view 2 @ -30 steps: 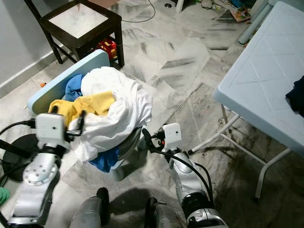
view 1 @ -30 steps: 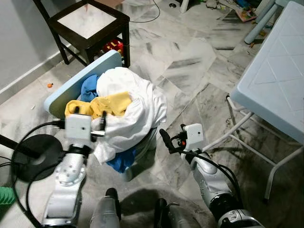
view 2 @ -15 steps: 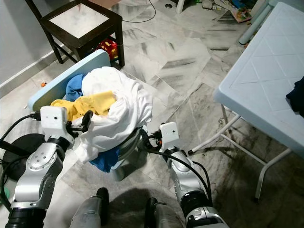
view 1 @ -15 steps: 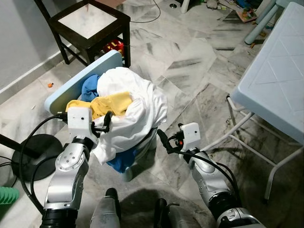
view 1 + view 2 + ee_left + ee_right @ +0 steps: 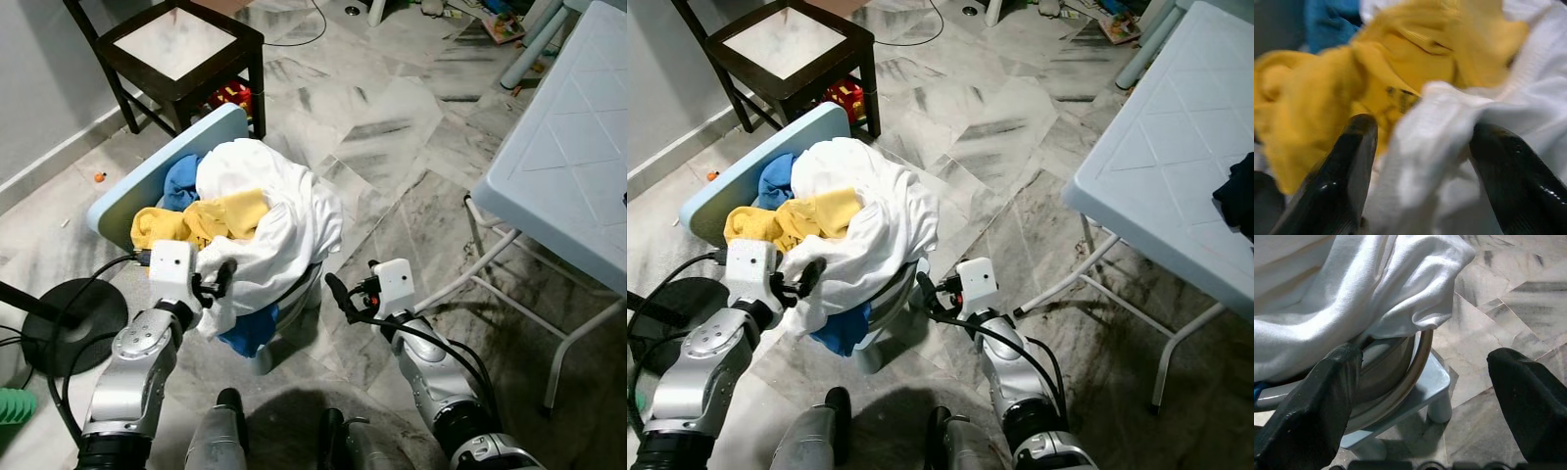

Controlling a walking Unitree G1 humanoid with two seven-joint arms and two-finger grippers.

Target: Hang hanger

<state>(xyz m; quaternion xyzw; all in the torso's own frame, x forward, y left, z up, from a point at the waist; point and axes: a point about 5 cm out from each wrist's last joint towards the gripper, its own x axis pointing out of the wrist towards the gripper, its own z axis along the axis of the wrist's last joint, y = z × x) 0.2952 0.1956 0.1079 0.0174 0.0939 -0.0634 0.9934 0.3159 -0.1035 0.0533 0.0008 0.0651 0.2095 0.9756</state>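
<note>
My left claw (image 5: 223,277) is spread around a white cloth (image 5: 279,211) fold at the heap's lower-left edge. My right claw (image 5: 333,291), also spread, waits right of it. Any hanger seems buried.

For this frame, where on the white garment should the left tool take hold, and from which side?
Probably the bunched fold of the white garment at the pile's near-left edge, beside the yellow cloth. The left tool already has its open fingers on either side of that ridge, coming from the robot's side. The fold stands proud and loose, so closing there should pinch only white fabric.
</note>
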